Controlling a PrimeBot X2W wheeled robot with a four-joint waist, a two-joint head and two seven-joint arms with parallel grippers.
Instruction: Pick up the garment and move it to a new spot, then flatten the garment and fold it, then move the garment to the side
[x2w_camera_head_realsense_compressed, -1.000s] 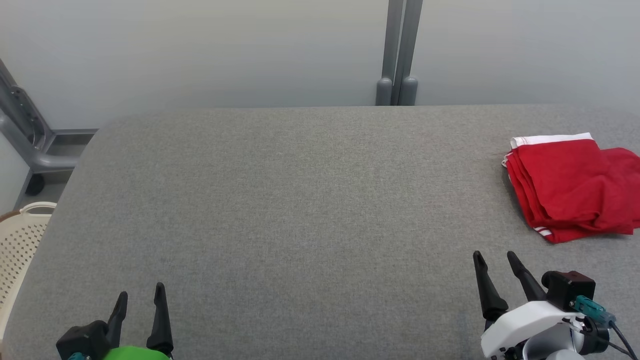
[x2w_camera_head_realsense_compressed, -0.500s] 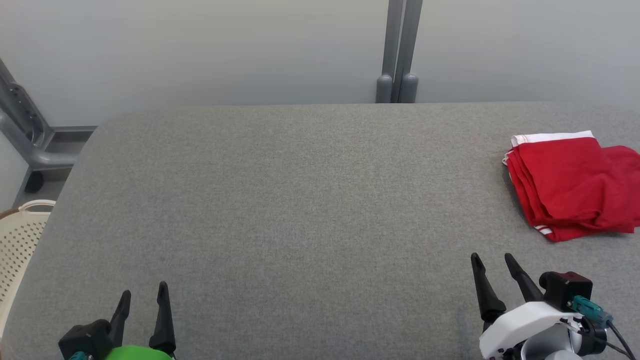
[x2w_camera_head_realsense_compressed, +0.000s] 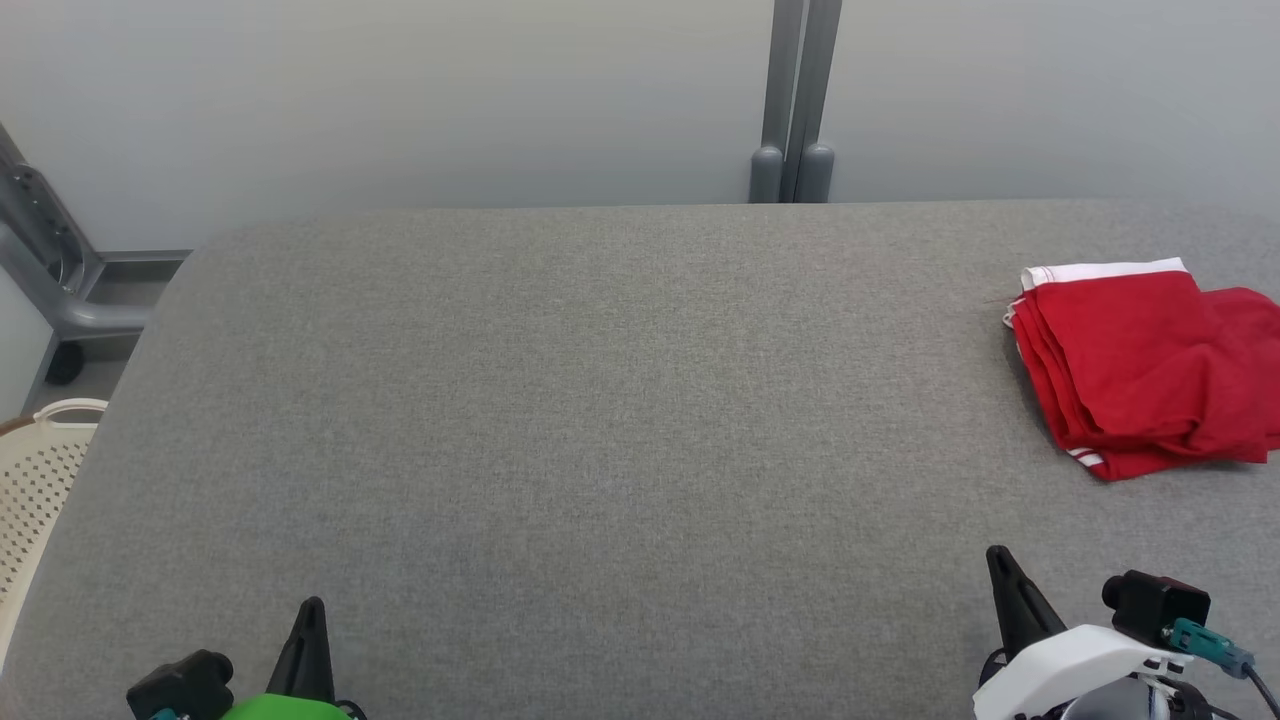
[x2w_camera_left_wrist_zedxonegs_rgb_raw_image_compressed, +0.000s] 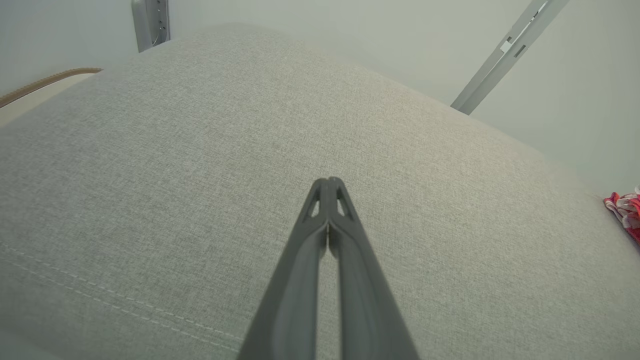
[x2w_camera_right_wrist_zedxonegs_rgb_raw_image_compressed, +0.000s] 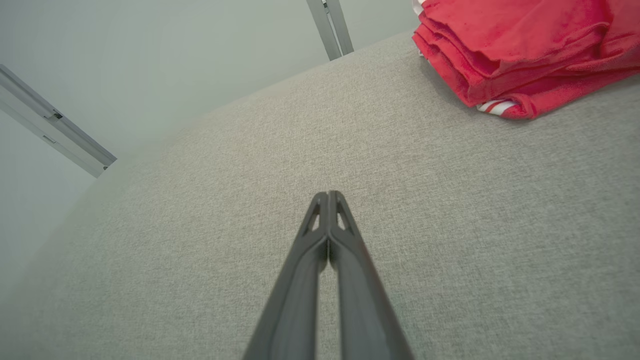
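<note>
The garment (x2w_camera_head_realsense_compressed: 1140, 370) lies on the table's (x2w_camera_head_realsense_compressed: 600, 420) far right side.

Head camera is looking forward and down across the table (x2w_camera_head_realsense_compressed: 600, 400). Wrist cameras are skimming it closely, both catching the garment (x2w_camera_right_wrist_zedxonegs_rgb_raw_image_compressed: 500, 40).

Soft red cloth garment (x2w_camera_head_realsense_compressed: 1140, 365) on matt grey woven upholstery (x2w_camera_head_realsense_compressed: 600, 400).

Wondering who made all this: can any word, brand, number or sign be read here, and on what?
None can be read. The red garment shows white trim but no print; the grey table, cream basket, left gripper and right gripper bear no lettering.
</note>
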